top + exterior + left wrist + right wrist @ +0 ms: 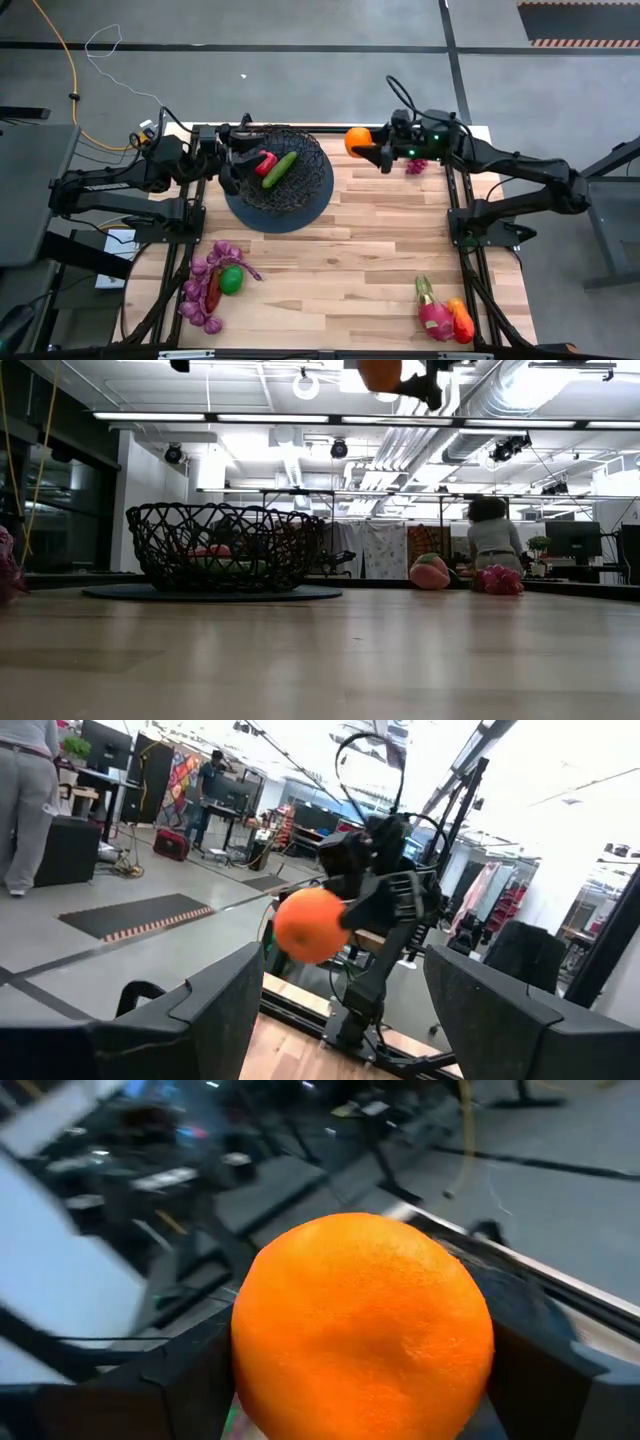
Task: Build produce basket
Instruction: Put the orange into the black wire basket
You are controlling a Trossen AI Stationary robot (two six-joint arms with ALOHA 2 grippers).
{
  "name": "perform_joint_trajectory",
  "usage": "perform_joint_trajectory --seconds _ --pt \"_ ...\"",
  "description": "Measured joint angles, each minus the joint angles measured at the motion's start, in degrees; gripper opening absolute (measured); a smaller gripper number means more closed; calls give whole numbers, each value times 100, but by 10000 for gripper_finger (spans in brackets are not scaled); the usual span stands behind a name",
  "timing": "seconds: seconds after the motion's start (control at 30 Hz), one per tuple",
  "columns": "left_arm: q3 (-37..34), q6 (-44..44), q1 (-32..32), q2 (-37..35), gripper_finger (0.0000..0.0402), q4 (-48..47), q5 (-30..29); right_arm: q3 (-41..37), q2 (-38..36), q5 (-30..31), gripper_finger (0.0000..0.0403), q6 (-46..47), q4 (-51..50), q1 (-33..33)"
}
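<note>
Orange [362,1325] fills the right wrist view, pinched between the two fingers of the right pincer [372,147], which carries it high off the counter [380,250], to the right of the basket [282,172] and not yet over its rim. Inside the basket lie a cucumber [281,167] and a red fruit [265,163]. At the basket's left rim hangs the left pincer [236,150], its fingers spread and empty, pointed across toward the orange. Well in front of the basket, at the counter's near left corner, sit purple onion-like bulbs with a lime [231,281] among them; at the near right corner, pink and orange-red fruits [443,318]; and another small purple bunch [416,166] lies just past the right pincer, away from the basket. The orange is round and smooth, so the grip is likely shallow; a quick swing toward the basket could let it slip and roll off the far edge. Released before it clears the rim, it would probably bounce off the wire. The left pincer so near the rim could also be struck as the right arm arrives.
</note>
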Motion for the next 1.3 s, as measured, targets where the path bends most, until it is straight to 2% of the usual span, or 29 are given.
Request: perform_joint_trajectory --seconds 0.23,0.37,0.6,0.73,1.0,1.3 --pt "0 -18 0 0 266 3 -2 2 20 59 331 35 162 218" --pt "0 -240 0 0 266 4 -36 126 243 114 331 428 208 220" --pt "0 -299 -2 0 266 52 -46 1420 1866 77 331 -201 -379 359" --pt "0 -299 -2 0 266 52 -46 2315 3021 -50 331 -599 -1054 375" --pt "0 -299 -2 0 266 52 -50 4002 5069 63 331 -1300 -2166 384" --pt "0 -299 -2 0 266 52 -61 5509 6460 173 347 -2103 -2794 343"
